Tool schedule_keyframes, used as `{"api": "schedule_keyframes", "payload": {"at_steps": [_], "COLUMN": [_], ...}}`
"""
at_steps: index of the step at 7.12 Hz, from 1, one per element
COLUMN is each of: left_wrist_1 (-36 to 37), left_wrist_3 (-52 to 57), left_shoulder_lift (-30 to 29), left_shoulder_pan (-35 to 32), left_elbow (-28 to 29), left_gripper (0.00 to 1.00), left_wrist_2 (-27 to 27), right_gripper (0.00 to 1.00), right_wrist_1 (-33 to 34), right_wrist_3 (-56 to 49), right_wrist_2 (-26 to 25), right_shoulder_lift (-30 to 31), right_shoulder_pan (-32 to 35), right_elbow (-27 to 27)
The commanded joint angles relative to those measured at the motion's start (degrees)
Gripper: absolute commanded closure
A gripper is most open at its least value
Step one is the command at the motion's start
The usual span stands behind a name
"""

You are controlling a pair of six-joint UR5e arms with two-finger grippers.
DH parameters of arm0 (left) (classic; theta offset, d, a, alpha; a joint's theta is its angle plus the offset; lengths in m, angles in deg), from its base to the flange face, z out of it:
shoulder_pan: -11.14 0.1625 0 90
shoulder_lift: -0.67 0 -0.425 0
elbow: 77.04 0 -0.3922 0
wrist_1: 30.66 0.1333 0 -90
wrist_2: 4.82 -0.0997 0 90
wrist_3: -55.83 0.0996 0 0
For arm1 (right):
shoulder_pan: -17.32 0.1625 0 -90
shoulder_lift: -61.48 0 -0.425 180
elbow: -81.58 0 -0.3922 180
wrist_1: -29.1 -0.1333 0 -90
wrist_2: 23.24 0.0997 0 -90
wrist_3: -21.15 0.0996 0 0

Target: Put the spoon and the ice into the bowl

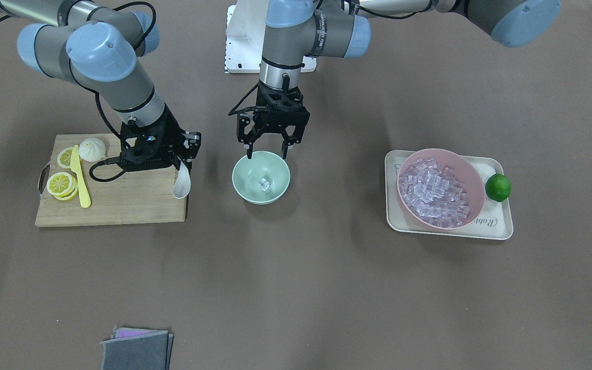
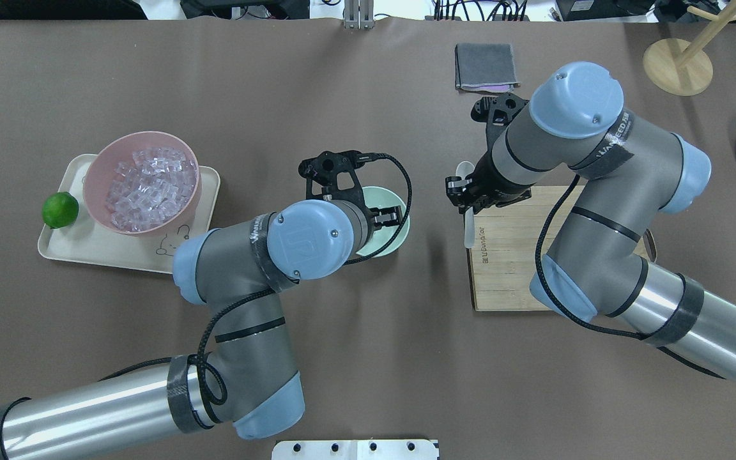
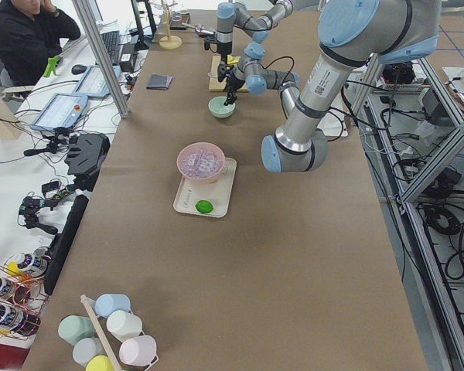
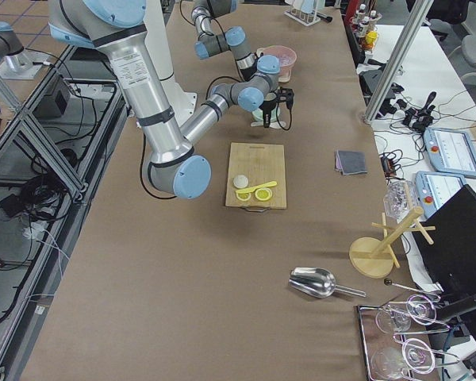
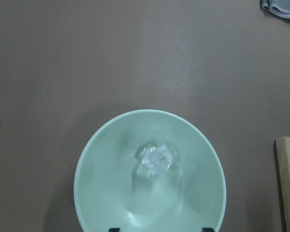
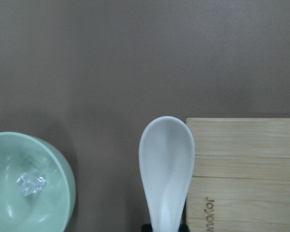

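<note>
**Hazards.** The left gripper (image 1: 266, 153) hangs directly above the bowl (image 1: 260, 176). Its jaws are released, spread narrower than the rim, and hold nothing. While it occupies that space, any approach by the right gripper (image 1: 180, 163) risks contact between the two arms over the bowl.

The right jaws are clenched on the handle of the spoon (image 1: 182, 184), just to the robot's right of the bowl. The scoop reaches past the edge of the cutting board (image 1: 121, 205) that faces the bowl. The spoon hangs clear of the board.

The grip takes the handle end only. In the inspector's judgement, so smooth a handle could swivel or slip in transfer. A spoon set on the rim rather than inside could tip the bowl or knock out its contents.

**Containers.** The bowl stands on the table (image 1: 296, 282) and holds a single ice cube (image 1: 263, 184) at its bottom, nothing more. Well apart from the bowl, on the robot's left, a pink bowl (image 1: 473, 180) carries the ice heap (image 1: 432, 192), a generous stock. It sits on a cream tray (image 1: 496, 226), with a lime (image 1: 498, 187) on the tray's side farthest from the bowl.
</note>
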Motion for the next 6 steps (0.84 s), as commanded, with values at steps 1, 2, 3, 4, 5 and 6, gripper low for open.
{"api": "schedule_keyframes", "payload": {"at_steps": [1,2,3,4,5,6], "left_wrist_1": [1.55,2.17,2.18,2.09,2.0,1.74], "left_wrist_3": [11.85,17.88,24.38,29.58,35.9,40.4], "left_shoulder_lift": [6.12,8.24,11.57,15.0,17.9,20.98], "left_shoulder_pan": [-7.34,-12.42,-16.3,-20.52,-25.26,-29.05], "left_elbow": [-6.71,-8.57,-9.72,-11.21,-12.97,-13.94], "left_gripper": [0.02,0.02,0.02,0.02,0.02,0.02], "left_wrist_2": [3.7,8.69,10.22,12.32,16.87,20.74], "right_gripper": [1.0,1.0,1.0,1.0,1.0,1.0], "right_wrist_1": [0.11,0.19,0.02,-0.24,-0.59,-0.77], "right_wrist_3": [2.75,2.93,2.93,2.93,2.93,3.54], "right_wrist_2": [-2.2,-3.0,-3.45,-3.54,-3.54,-3.54], "right_shoulder_lift": [-3.55,-5.22,-7.32,-8.74,-10.06,-11.2], "right_shoulder_pan": [-3.43,-4.49,-4.93,-5.02,-5.46,-6.25], "right_elbow": [-0.83,-2.06,-4.51,-6.36,-8.2,-8.83]}}
